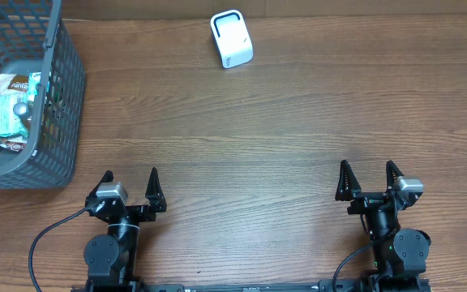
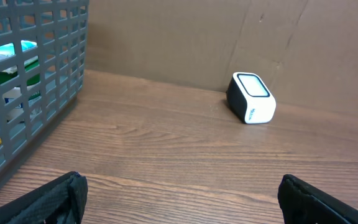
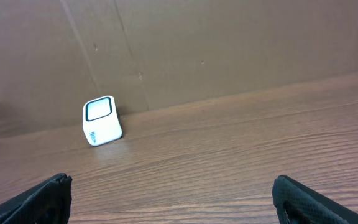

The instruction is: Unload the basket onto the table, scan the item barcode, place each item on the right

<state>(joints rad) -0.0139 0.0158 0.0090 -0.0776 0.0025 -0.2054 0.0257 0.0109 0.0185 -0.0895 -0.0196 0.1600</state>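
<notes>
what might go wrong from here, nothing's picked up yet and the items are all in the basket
1. The packets lie jumbled in the grey basket, so the open left gripper may snag the mesh wall or lift two at once.
2. The small scanner sits far from the right gripper, also open; a long reach could nudge it or miss its window.
</notes>
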